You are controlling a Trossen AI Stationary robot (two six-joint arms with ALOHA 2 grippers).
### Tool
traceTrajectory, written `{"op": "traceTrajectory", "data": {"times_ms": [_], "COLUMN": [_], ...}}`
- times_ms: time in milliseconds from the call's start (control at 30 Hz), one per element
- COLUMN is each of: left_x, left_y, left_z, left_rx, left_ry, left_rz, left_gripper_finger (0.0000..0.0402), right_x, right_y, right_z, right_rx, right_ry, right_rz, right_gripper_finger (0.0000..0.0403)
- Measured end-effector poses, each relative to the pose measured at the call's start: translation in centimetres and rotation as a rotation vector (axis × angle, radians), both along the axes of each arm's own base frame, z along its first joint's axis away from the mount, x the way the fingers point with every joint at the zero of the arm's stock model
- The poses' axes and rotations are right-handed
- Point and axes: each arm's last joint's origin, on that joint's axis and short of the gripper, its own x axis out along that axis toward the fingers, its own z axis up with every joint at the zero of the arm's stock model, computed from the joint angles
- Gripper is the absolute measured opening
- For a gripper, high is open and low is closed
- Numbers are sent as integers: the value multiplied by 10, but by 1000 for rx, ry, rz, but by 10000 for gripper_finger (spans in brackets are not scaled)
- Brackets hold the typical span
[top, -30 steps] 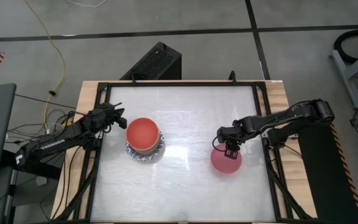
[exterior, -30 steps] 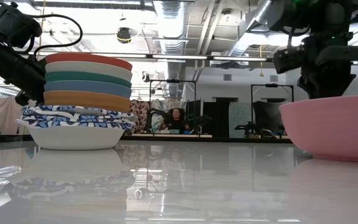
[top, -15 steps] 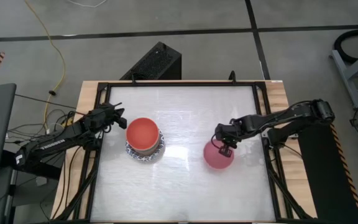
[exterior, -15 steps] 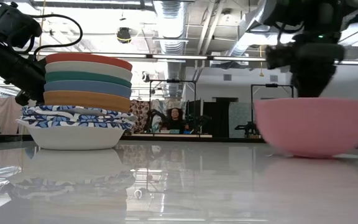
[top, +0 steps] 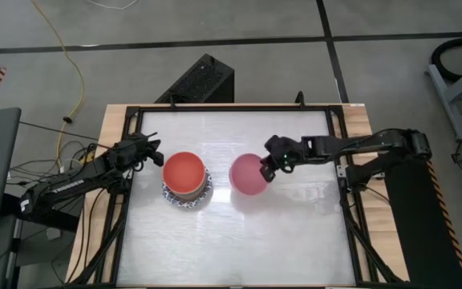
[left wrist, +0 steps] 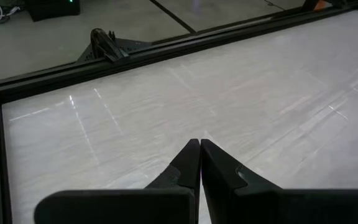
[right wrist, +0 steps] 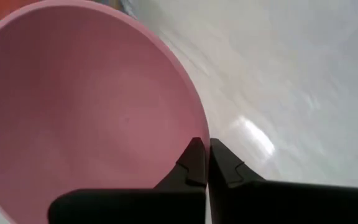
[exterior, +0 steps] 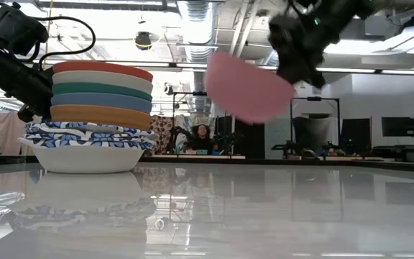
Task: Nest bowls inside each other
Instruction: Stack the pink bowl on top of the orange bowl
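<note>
A grey concrete floor point(top: 255, 56) crossed by dark seams surrounds the glossy white surface point(top: 239, 233), a yellow cable point(top: 74, 76) trailing at far left, while ceiling ducts point(exterior: 200, 18) run overhead.

Pink bowl leaves the worktop and travels toward the stack

The pink bowl point(top: 249, 173), a second ago resting on the worktop point(top: 239, 241) near its right edge with the right gripper point(top: 268, 167) poised open over its rim, is now pinched at that rim and hangs tilted in the air, clear of the surface in the low view; the right gripper's fingers have closed on the rim, and the right arm has stretched leftward, carrying the bowl from the right side to about the middle of the worktop, just beside the stack of bowls point(top: 187, 181) topped by the red one
</note>
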Motion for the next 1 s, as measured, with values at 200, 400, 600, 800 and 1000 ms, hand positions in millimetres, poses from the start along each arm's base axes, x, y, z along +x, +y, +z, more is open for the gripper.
{"op": "traceTrajectory", "data": {"times_ms": [200, 400, 600, 800, 1000], "left_x": [0, 0, 0, 0, 0], "left_y": [0, 0, 0, 0, 0], "left_z": [0, 0, 0, 0, 0], "left_rx": [0, 0, 0, -1, -3], "left_ry": [0, 0, 0, 3, 7], "left_rz": [1, 1, 1, 0, -4], "left_gripper_finger": [0, 0, 0, 0, 0], "right_x": [12, 19, 32, 86, 141], "right_y": [-2, -1, -2, -1, -3], "right_z": [52, 103, 125, 126, 131], "right_rx": [-91, -200, -259, -256, -277], "right_ry": [-141, -339, -434, -406, -312], "right_rz": [54, 108, 136, 271, 367], "right_gripper_finger": [6, 6, 6, 6, 6]}}
